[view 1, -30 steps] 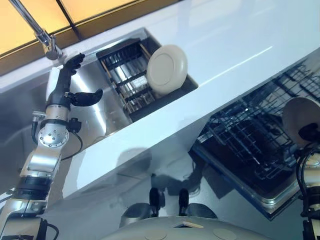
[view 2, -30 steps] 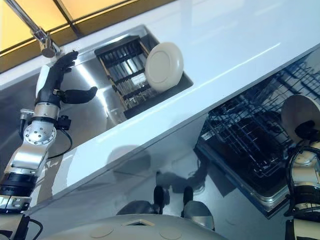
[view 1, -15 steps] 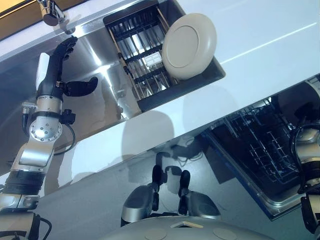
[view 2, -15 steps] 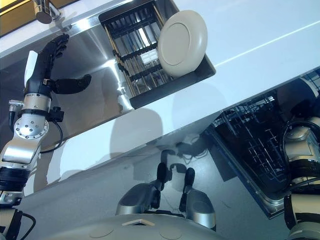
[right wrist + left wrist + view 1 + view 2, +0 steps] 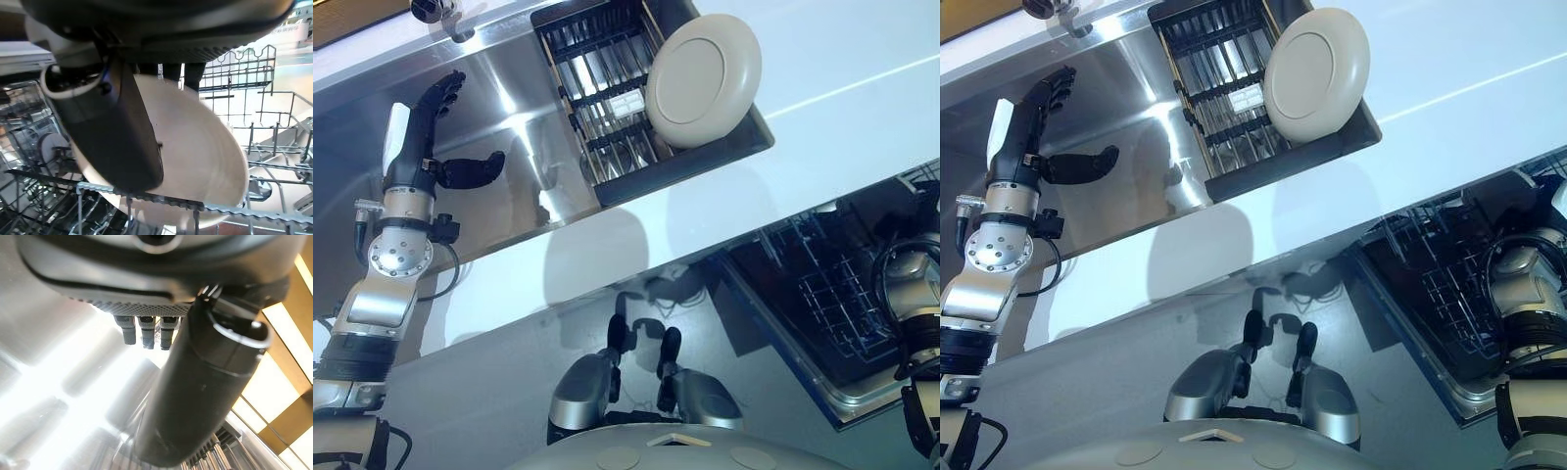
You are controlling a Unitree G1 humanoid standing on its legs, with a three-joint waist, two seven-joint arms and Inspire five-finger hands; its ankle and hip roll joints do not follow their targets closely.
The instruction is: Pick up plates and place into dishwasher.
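A cream plate (image 5: 205,161) stands on edge among the wires of the dishwasher rack (image 5: 264,63), and my right hand (image 5: 117,132) is opening to let go of it, thumb across its face and fingers behind its rim. A second cream plate (image 5: 703,80) leans upright in the black drying rack (image 5: 607,98) set in the sink. My left hand (image 5: 416,147) hovers open over the steel sink basin (image 5: 509,127), well left of that plate, thumb spread and holding nothing. The open dishwasher (image 5: 832,294) lies low on the right.
A white counter (image 5: 822,147) runs between the sink and the dishwasher. A faucet (image 5: 435,10) stands at the far edge of the sink, just beyond my left hand. Grey floor lies in front of the counter.
The camera has tilted. My right hand has carried its plate down into the dishwasher rack, out of the eye views. The left hand has stayed over the sink.
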